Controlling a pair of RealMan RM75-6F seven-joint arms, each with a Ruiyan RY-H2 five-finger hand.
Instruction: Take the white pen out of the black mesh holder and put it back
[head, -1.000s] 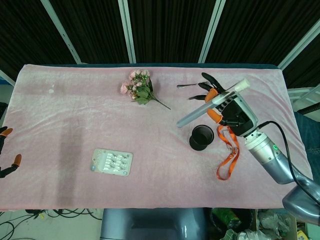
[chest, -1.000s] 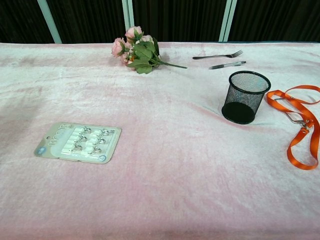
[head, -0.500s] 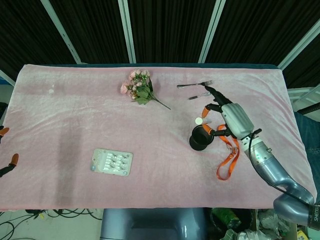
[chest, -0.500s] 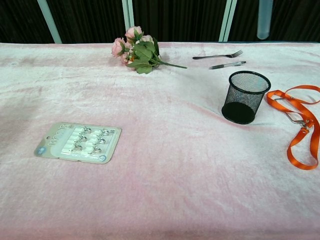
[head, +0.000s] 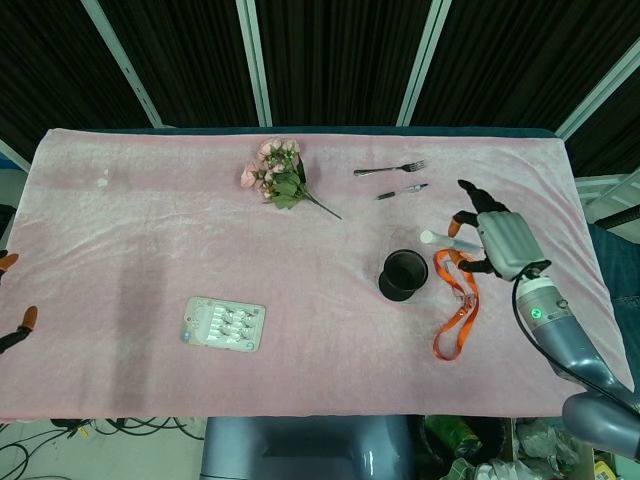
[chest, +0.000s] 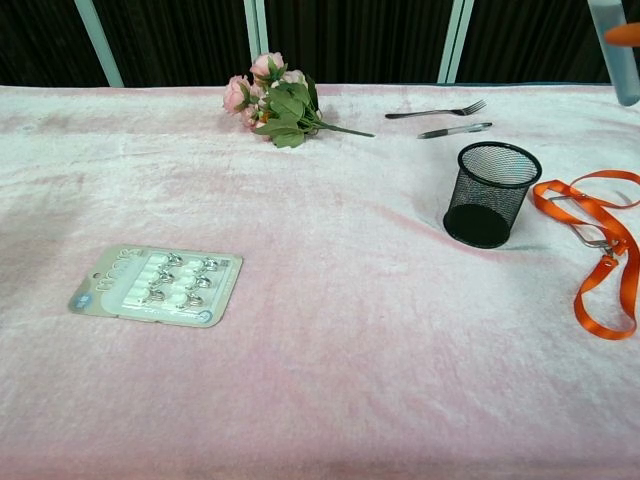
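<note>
The black mesh holder (head: 403, 274) (chest: 490, 193) stands upright and empty on the pink cloth, right of centre. My right hand (head: 497, 240) hovers to the right of it and grips the white pen (head: 428, 237). In the chest view the pen (chest: 612, 52) hangs roughly upright at the top right, above the table and right of the holder, with an orange fingertip (chest: 626, 32) against it. Only the fingertips of my left hand (head: 27, 321) show at the far left edge, spread apart and holding nothing.
An orange lanyard (head: 455, 310) lies just right of the holder, under my right hand. A fork (head: 388, 168) and a dark pen (head: 402, 191) lie behind the holder. A flower bunch (head: 275, 175) sits at the back centre, and a blister card (head: 224, 324) at the front left.
My right hand has carried the white pen from over the holder to the right. The pen went from slanted to roughly upright. The left hand has barely moved.
</note>
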